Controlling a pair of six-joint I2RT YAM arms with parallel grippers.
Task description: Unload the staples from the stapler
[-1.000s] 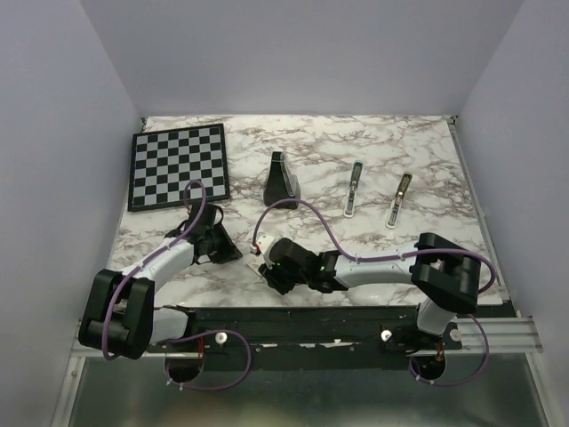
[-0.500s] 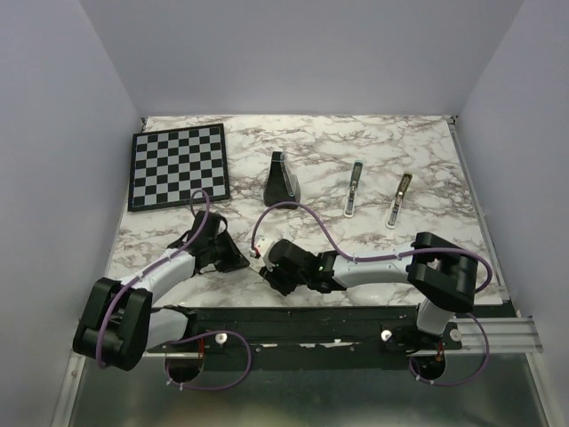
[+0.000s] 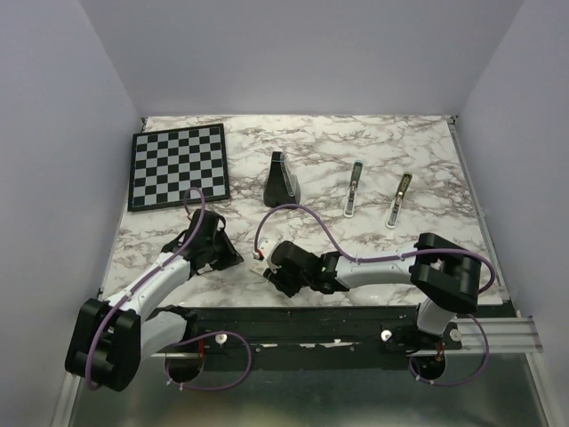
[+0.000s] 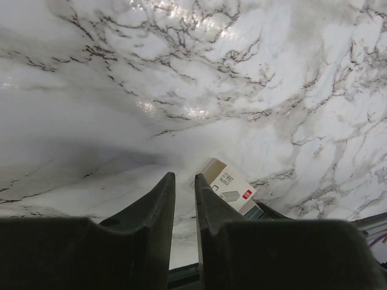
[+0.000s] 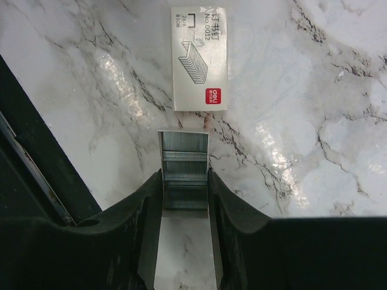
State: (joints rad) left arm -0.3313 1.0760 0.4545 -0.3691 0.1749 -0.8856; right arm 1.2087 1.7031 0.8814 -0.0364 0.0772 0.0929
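Note:
The stapler [image 3: 353,189], a black wedge, stands on the marble table near the middle, away from both grippers. My right gripper [image 3: 269,269] [image 5: 185,172] is shut on the open staple-box tray [image 5: 184,178], which holds silver ridged staples strips. The printed box sleeve [image 5: 200,58] lies on the table just beyond it and shows as a white bit in the top view [image 3: 260,254]. My left gripper [image 3: 233,259] [image 4: 184,176] is empty with its jaws almost together, low over the table just left of the box [image 4: 230,187].
A slim blue-grey bar with a teal end lies right of the stapler. A second slim bar with a gold end [image 3: 399,200] lies right of the first. A checkerboard [image 3: 178,165] lies at the far left. The black base rail [image 3: 302,320] runs along the near edge.
My left arm's shoulder and elbow have swung down and left, while its gripper stays near the box. The right gripper has hardly moved and still holds the tray.

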